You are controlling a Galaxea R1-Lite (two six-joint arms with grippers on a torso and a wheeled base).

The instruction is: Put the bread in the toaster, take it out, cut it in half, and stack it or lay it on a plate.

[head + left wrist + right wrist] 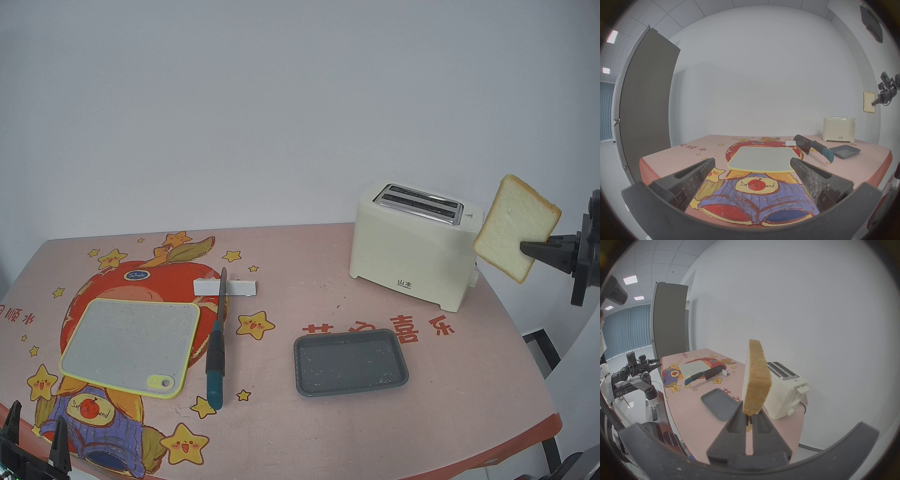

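Right gripper (749, 415) clamps bread (756, 377) by its lower edge, beside toaster (787, 387).

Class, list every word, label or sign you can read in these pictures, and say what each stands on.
"Safe & Sound": on the apple badge of the tablecloth.
Toaster front: small dark mark, too small to read.
Red characters and blue oval label on the tablecloth: too unclear to read.

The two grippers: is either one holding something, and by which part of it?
The right gripper pinches the bread slice by one crust edge, in the air beside the toaster. The left gripper is open and holds nothing.
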